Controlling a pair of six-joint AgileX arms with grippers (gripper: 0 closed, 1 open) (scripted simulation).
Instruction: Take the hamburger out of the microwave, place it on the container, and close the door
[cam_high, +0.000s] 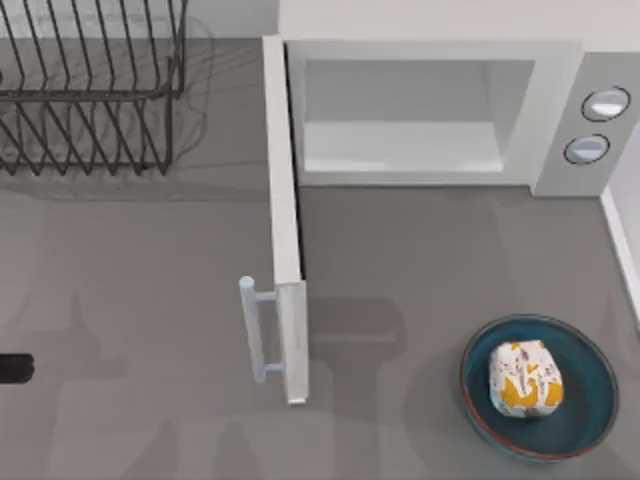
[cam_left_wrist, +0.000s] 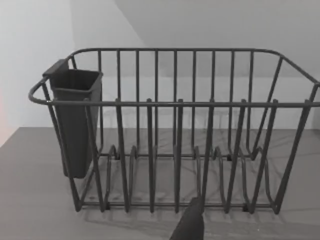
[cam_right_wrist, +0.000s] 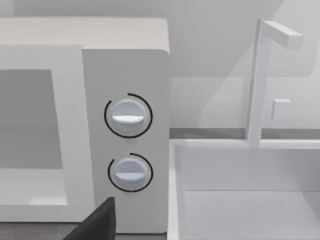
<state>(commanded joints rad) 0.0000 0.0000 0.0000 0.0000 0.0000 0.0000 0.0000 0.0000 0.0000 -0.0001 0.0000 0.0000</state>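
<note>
Top view: the hamburger (cam_high: 526, 378) lies in the blue container (cam_high: 480, 352) at the table's right near corner, so the first two steps appear done. The microwave (cam_high: 555, 120) stands at the back with its cavity bare. Its door (cam_high: 284, 225) is swung wide open, edge-on to the camera; its long axis runs from the hinge at the oven's left front corner toward the near edge of the table, and the bar handle (cam_high: 250, 328) faces the table's left side. Closing the door is judged to be the step left. The hamburger's long axis runs roughly front to back. A dark tip of the left gripper (cam_left_wrist: 189, 225) points at the dish rack (cam_left_wrist: 175, 130), and a dark part of the right gripper (cam_right_wrist: 97, 224) sits near the knobs (cam_right_wrist: 128, 116); whether either is spread or pressed together cannot be told.
</note>
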